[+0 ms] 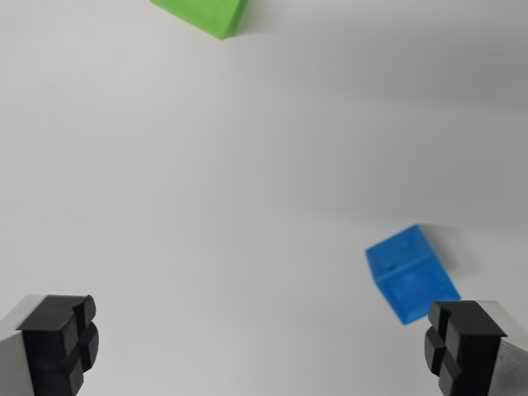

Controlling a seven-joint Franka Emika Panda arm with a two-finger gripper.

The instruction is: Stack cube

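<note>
stacking not yet begun: your end effector (pixel 264 346) is spread wide and carries nothing.
you have two cubes, one blue cube (pixel 410 273) just beside the finger at the wrist view's right, one green cube (pixel 208 14) well apart at the top edge, both alone on the white worktop (pixel 214 190); grasp and stack remain.

There is a single view, from a camera on the wrist, looking steeply down onto the white table (pixel 247 181). The hand (pixel 261 346) frames the bottom edge, one finger in each lower corner, so the camera sits just behind and above the fingers. It hangs fairly near the table. The green cube (pixel 206 15) is cut by the top edge.
</note>
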